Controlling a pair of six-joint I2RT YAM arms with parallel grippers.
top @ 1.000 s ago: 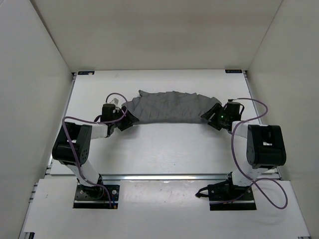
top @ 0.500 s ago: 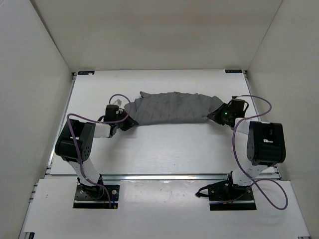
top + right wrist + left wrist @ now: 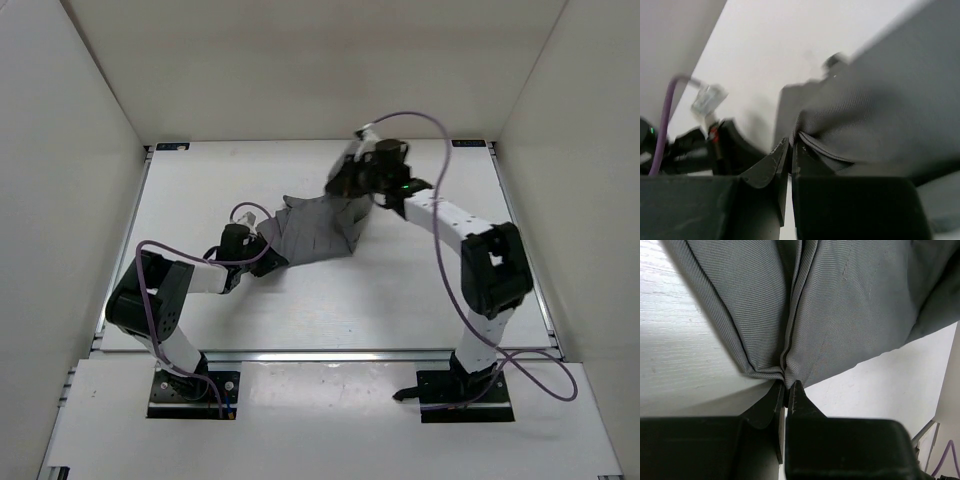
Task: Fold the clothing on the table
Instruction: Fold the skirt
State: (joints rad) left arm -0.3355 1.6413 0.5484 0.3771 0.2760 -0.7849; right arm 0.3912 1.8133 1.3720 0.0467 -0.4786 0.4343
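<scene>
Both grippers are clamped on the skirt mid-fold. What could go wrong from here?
1. The left gripper pinches only the very edge of the skirt, so a hard pull from the other end could slip it free.
2. The right gripper holds a bunched end aloft, and the fabric below looks rumpled. The fold may land crooked or creased.

Boxed in on three sides by plain white panels: back wall (image 3: 320,70), left wall (image 3: 60,200), right wall (image 3: 590,200), both side ones flaring outward toward the near edge. Floored by a flat white surface (image 3: 340,300), bounded in front by a silver metal rail (image 3: 330,355), then a white board (image 3: 320,420). Lit softly and evenly, with faint shadows only.
</scene>
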